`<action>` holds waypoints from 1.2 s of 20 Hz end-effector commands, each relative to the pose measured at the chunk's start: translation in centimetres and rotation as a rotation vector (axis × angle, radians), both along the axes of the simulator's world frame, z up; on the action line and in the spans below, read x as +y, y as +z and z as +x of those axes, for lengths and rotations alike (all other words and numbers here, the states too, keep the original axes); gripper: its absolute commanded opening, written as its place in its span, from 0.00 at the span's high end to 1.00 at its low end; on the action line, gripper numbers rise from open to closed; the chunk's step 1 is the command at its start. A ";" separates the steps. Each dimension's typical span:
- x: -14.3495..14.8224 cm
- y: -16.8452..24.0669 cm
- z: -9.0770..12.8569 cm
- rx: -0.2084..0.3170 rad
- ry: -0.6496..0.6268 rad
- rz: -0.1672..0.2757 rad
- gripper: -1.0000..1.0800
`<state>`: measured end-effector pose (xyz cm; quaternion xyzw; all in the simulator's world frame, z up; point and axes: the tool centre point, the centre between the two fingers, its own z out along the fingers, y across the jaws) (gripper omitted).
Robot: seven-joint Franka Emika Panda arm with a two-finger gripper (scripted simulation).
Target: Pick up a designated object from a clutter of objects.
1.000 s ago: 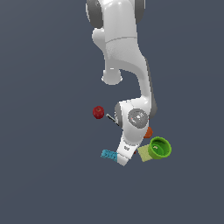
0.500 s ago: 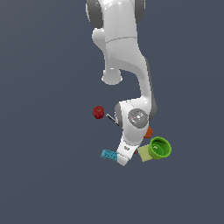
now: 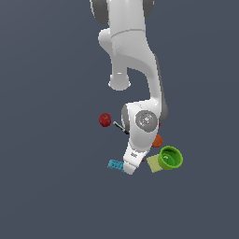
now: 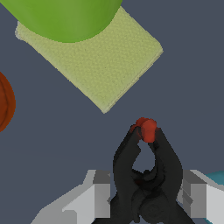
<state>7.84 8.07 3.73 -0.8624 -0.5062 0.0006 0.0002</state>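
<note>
In the wrist view the small black spring clamp [image 4: 131,162] is just being lifted off the dark floor, its orange-red tips [image 4: 146,127] pointing toward the yellow-green square [image 4: 96,61]. My gripper [image 4: 146,189] is down around the clamp's body. Its grey fingers [image 4: 101,192] press against the clamp from both sides. In the exterior view the white hand [image 3: 132,158] is low over the clutter and hides the clamp.
The green cup [image 3: 170,158] overlaps the yellow-green square [image 3: 155,165], close to the hand. The orange ball [image 3: 158,141] is beside the arm. A blue brick [image 3: 114,164] touches the hand's other side. A red apple [image 3: 105,120] and black marker [image 3: 119,126] lie farther off.
</note>
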 end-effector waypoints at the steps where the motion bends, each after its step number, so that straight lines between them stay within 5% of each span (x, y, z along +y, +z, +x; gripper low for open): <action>1: -0.4 1.4 -0.1 -0.001 0.000 0.000 1.00; 24: -6.9 25.6 -2.3 -0.001 0.001 0.001 1.00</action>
